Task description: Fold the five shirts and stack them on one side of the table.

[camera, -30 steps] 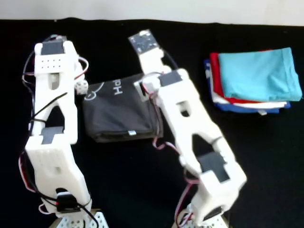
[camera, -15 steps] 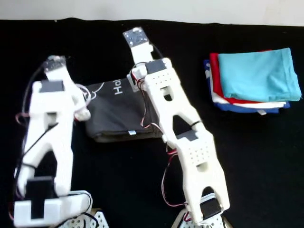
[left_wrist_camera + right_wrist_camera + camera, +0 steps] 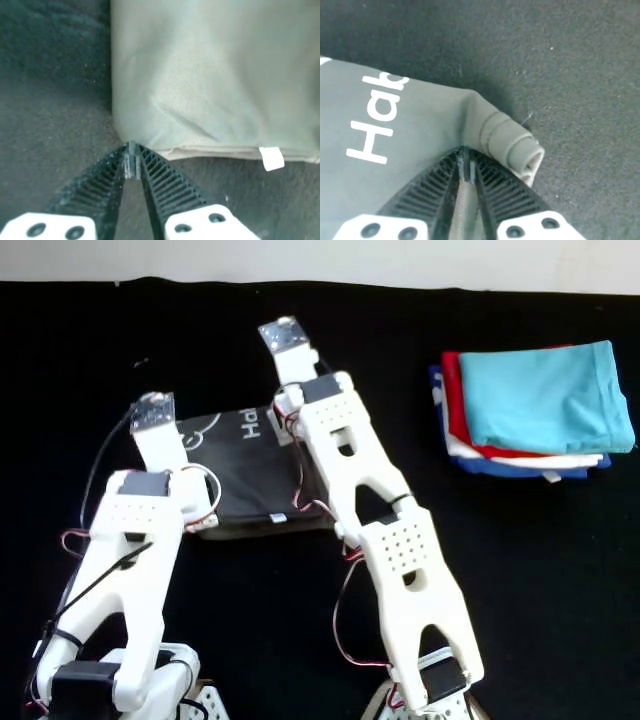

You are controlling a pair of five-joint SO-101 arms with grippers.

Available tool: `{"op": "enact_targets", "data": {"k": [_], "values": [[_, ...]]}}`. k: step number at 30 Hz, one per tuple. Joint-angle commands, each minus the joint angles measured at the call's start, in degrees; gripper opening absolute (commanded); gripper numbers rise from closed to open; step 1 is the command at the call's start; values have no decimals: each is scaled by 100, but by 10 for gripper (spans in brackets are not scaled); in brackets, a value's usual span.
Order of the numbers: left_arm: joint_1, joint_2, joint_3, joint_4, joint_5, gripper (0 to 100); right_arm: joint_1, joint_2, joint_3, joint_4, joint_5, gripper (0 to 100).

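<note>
Nearest us, the left gripper has its black ribbed jaws drawn together. The tips touch the near corner of the dark grey folded shirt, and we cannot tell whether any cloth is caught between them. A small white tag sticks out from the shirt's near edge, some way along from that corner. The shirt lies flat on the black cloth-covered table. At its far corner, just beside the white lettering, the right gripper is pinched closed on the cloth, which bunches into a rolled fold right next to the tips. Well apart, on the right side of the table, we see a stack of folded shirts. It has turquoise on top, with red, white and blue edges showing beneath.
</note>
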Motion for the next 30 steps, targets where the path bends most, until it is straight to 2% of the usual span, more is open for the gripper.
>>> {"op": "enact_targets", "data": {"k": [1, 4, 10, 15, 17, 21, 23, 27, 30], "values": [[84, -180, 286, -413, 167, 9, -48, 57, -251, 22, -70, 5], [84, -180, 673, -633, 149, 9, -48, 171, -251, 13, -70, 5], [66, -180, 1121, -695, -369, 9, -40, 207, -251, -189, -70, 5], [66, -233, 1165, -668, -369, 9, -40, 189, -251, -207, -70, 5], [48, -286, 1024, -589, -360, 9, -31, 145, -321, -145, -70, 5], [-40, -831, 180, 273, -334, 9, -31, 189, -857, 110, -70, 5], [-57, -1191, -277, 448, -316, 9, -48, 189, -989, 163, -70, 5], [-22, -1279, -505, 167, 220, 9, -48, 189, -998, 163, -70, 5], [22, -725, -409, -167, 264, 9, -48, 198, -989, 163, -70, 5]]}}
